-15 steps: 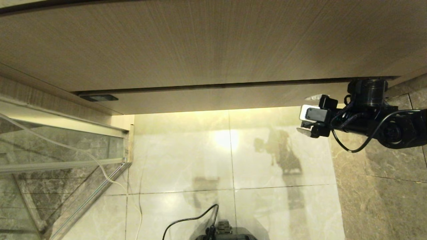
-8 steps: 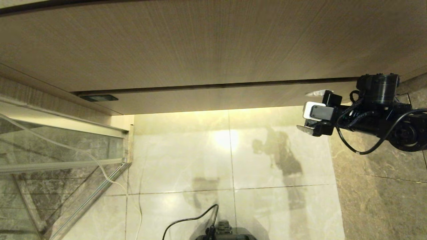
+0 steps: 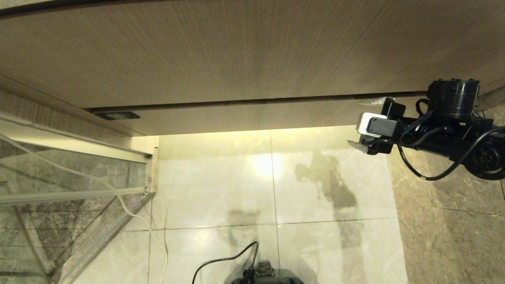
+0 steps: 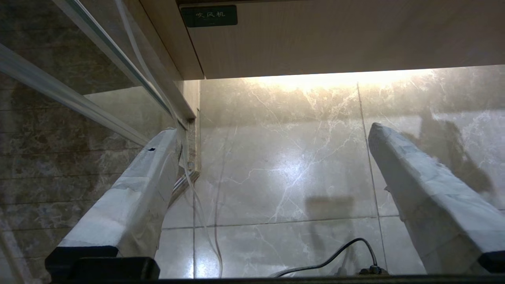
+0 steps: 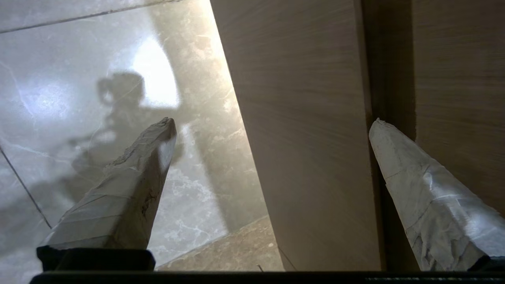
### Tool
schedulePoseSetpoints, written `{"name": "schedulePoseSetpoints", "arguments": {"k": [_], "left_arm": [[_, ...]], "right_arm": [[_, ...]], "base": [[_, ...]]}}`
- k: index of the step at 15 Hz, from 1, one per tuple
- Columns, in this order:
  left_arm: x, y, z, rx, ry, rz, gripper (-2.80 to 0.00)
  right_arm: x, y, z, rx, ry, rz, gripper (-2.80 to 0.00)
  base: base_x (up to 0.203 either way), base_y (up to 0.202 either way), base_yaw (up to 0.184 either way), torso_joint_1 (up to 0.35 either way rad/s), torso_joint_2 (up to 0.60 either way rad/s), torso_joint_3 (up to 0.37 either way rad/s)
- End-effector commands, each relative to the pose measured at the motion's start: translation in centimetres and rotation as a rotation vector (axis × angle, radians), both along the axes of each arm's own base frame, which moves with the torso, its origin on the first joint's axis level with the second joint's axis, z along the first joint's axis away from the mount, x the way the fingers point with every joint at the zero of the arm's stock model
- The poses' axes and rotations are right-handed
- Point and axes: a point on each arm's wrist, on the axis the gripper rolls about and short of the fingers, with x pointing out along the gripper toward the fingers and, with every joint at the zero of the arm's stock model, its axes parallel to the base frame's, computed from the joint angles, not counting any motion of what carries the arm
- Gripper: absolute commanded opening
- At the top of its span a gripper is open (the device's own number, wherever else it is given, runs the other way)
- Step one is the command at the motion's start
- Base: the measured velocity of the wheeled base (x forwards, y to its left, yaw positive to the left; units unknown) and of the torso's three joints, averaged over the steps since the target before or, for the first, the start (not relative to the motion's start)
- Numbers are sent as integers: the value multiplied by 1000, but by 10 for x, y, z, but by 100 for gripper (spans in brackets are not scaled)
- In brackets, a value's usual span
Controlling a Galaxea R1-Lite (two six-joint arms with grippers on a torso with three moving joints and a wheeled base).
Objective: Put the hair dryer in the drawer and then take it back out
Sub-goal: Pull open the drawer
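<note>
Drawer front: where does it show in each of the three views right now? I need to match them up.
Head view: the drawer is the narrow band under the taller panel, right gripper at its right end.
Left wrist view: top, above the lit floor.
Right wrist view: wide band between the open fingers.
Shared landmark: the glowing floor tiles.

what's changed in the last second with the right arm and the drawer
The right gripper, jaws open and empty, has crept up and slightly rightward in the head view, closer to the right end of the drawer front; in the wrist view one finger sits on each side of that front. It has taken hold of nothing. The drawer remains shut, and the left gripper stays parked with jaws open over the floor.
</note>
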Motion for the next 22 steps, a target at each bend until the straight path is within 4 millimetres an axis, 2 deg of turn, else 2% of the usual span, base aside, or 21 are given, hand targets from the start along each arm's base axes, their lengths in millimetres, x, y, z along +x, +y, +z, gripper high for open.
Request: {"name": "schedulePoseSetpoints", "arguments": {"k": [1, 22], "left_arm": [[4, 0, -11, -1, 37, 1, 0], [4, 0, -11, 0, 37, 1, 0]], "right_arm": [[1, 0, 3, 0, -15, 2, 0], [33, 3, -10, 11, -121, -4, 0]], "base": [[0, 0, 0, 0, 0, 0], [0, 0, 0, 0, 0, 0]]}}
